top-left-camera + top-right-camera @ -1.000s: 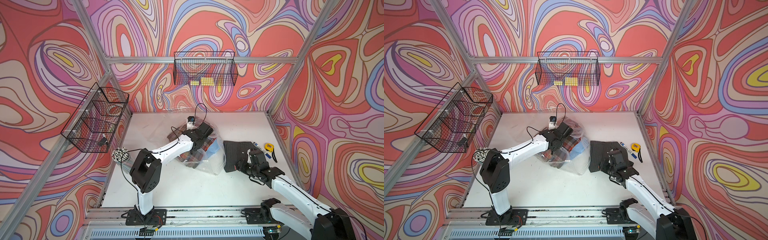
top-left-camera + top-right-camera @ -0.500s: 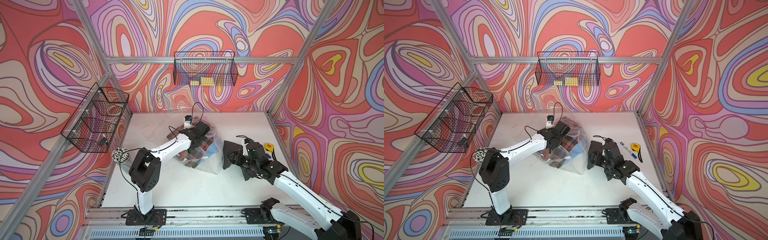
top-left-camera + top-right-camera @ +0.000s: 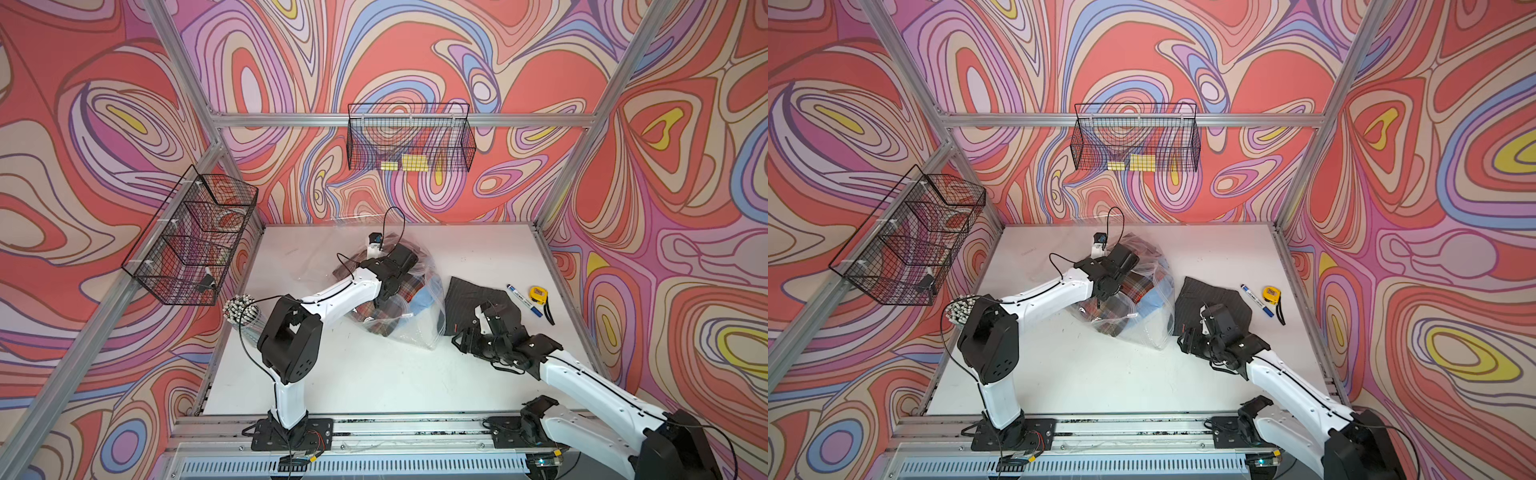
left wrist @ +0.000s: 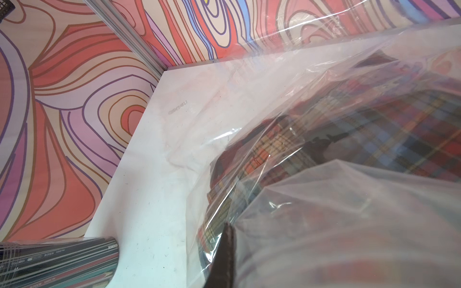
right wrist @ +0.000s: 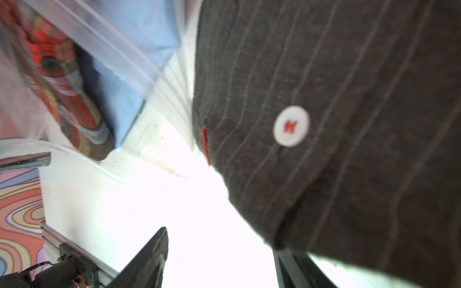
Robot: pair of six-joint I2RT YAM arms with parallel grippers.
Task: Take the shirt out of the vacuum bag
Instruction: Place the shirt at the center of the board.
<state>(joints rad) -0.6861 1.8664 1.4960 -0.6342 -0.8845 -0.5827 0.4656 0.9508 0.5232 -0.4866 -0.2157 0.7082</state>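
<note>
There it is: the dark grey pinstriped shirt (image 3: pixel 473 297) lies on the white desk (image 3: pixel 353 374), just beside the clear crinkly plastic vacuum bag (image 3: pixel 415 332) and outside it. The main job isn't done yet! Right tool (image 3: pixel 462 335) hovers at the shirt's near edge, jaws spread, empty. Left tool (image 4: pixel 225 239) pinches the bag's film. Plaid fabric (image 3: pixel 374 313) sits inside; packing the pinstriped shirt is still left.

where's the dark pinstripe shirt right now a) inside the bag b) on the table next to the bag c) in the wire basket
b: the dark pinstripe shirt lies on the white table, outside the vacuum bag and right beside it.
</note>
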